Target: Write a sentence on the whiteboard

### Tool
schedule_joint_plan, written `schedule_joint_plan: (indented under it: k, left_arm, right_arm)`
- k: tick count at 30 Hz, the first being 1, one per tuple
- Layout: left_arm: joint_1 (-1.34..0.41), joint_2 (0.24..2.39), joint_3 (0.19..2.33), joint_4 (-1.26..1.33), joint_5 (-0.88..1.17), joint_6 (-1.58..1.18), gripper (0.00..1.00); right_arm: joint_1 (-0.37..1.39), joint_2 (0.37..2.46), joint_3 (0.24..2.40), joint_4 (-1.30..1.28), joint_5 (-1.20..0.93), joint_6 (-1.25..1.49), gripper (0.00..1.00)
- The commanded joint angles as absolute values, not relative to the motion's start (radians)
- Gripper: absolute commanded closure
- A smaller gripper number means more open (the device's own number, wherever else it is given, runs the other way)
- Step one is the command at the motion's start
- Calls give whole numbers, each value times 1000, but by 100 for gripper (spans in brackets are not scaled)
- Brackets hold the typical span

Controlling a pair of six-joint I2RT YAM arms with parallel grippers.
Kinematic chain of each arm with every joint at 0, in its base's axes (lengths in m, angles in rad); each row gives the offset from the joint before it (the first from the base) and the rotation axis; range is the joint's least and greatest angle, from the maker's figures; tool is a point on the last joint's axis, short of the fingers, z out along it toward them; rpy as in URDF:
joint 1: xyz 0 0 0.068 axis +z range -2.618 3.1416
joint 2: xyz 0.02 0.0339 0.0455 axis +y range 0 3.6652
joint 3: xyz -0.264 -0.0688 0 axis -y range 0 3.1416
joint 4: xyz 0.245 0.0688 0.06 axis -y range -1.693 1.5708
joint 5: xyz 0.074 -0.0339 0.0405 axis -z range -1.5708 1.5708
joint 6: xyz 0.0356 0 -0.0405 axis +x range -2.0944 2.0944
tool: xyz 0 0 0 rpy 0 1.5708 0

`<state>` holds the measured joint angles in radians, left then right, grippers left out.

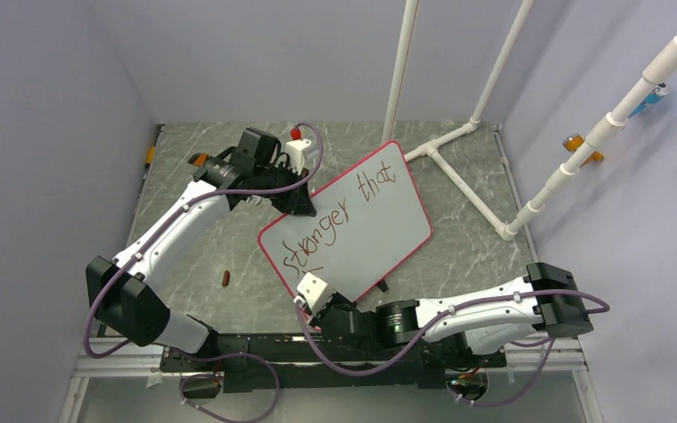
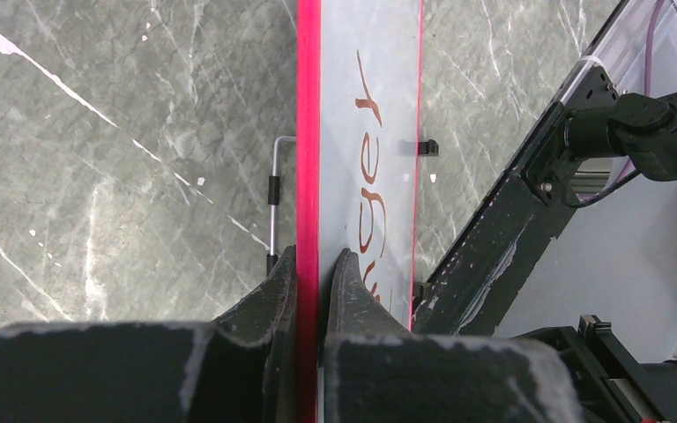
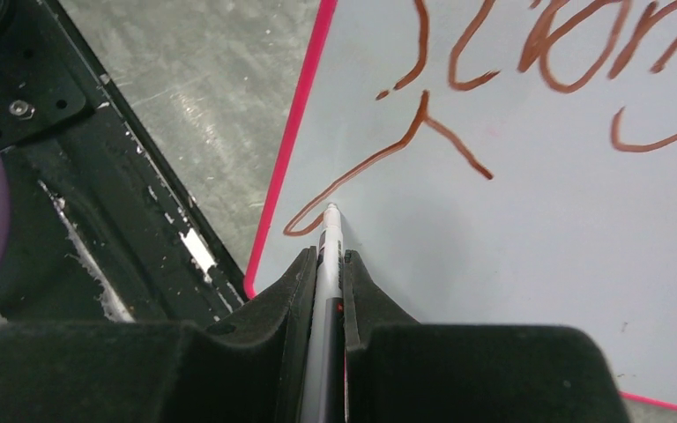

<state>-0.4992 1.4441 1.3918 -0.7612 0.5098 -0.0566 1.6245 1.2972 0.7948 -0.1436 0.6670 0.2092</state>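
Subject of inspection: the glossy white rectangular whiteboard [image 1: 379,238] with a thin pink-red rim sits mid-table, turned diagonally, and appears raised on its far-left side. It is judged rigid, thin and light, with a slick face that offers no purchase. The rim is the only sound place to take hold, and a hard push on an unsupported corner would likely swing it. The left gripper [image 2: 317,260] is clamped across that rim, one finger on each face. This steadies the board at the edge nearest the word "stronger". The right gripper [image 3: 328,256] is closed tight on a slim grey-white marker [image 3: 331,231], whose tip meets the board at its near corner. The loose dark-red handwritten sentence [image 1: 339,216] reads "stronger that", with a fresh stroke begun on a lower line. The ink is judged liable to smear if brushed. The surface is a grey marbled tabletop [image 1: 458,256], flat and hard. A small dark-red object [image 1: 226,279], possibly a cap, lies well apart to the left. White plastic pipe framing [image 1: 458,176] crosses the far right corner, and plain pale walls enclose the cell.
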Motion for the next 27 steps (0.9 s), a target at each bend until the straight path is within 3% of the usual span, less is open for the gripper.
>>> schedule_joint_plan:
  k: [1,16,27]
  left_arm:
    - [-484,1451,1405,-747,124,81,100]
    - [-484,1451,1404,-748,125,81,100]
    - [-484,1455,1404,-747,118,82,100]
  right_arm:
    - [1604,1313,844,-130,759,166,100]
    - [1595,1334,865,-251,896,234,100]
    - [1598,1306,829,-278,741,259,100]
